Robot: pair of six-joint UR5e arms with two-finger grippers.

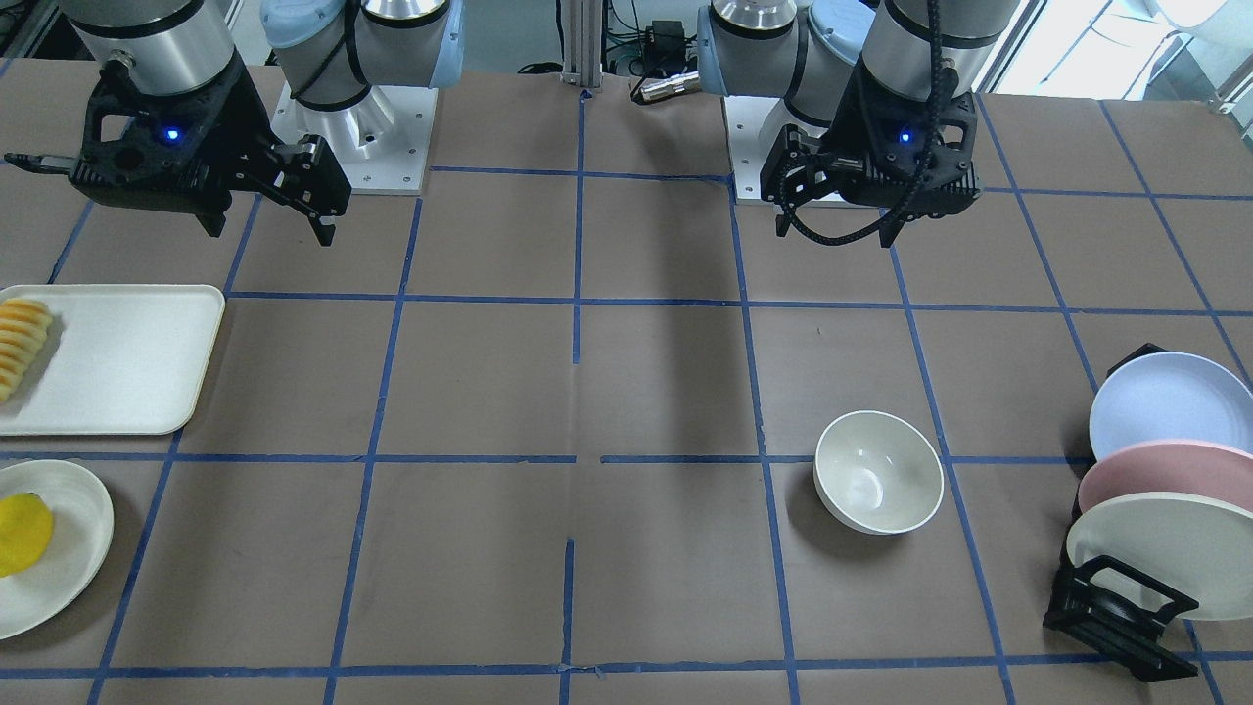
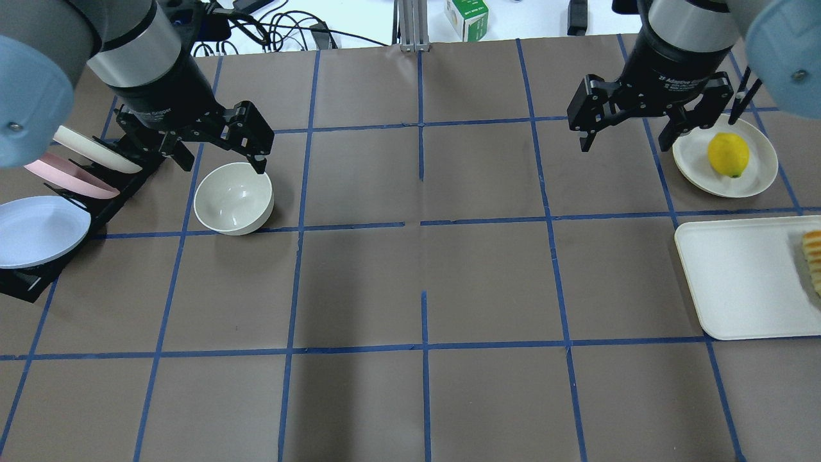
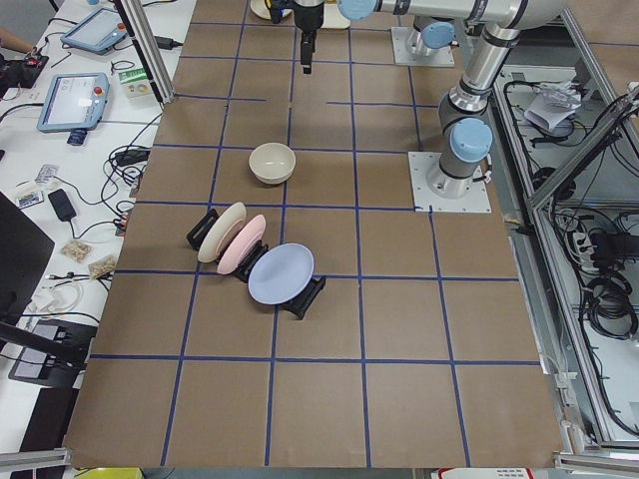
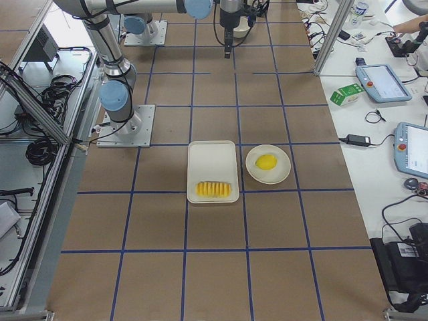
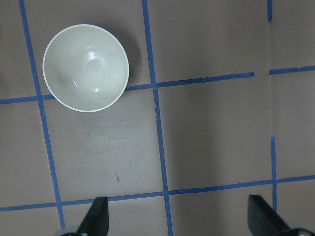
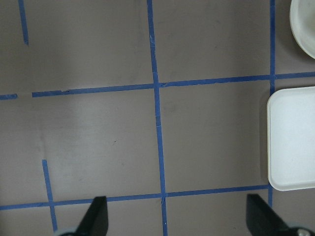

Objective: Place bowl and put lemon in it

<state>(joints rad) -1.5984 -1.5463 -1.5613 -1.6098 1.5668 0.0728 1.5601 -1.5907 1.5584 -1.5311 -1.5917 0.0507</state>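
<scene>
Cream bowl (image 2: 234, 199) beside plate rack (image 2: 22, 285), lemon (image 2: 728, 154) on plate (image 2: 693, 160); left gripper (image 2: 221, 164), right gripper (image 2: 625, 147) both spread, empty.

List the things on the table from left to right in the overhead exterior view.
Plate rack → bowl → lemon on its small plate → ridged bread roll. The tray is left out: its width overlaps the last two.

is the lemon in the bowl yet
No, the lemon lies on a small round plate on the robot's right side, and the bowl across the table is empty.
</scene>
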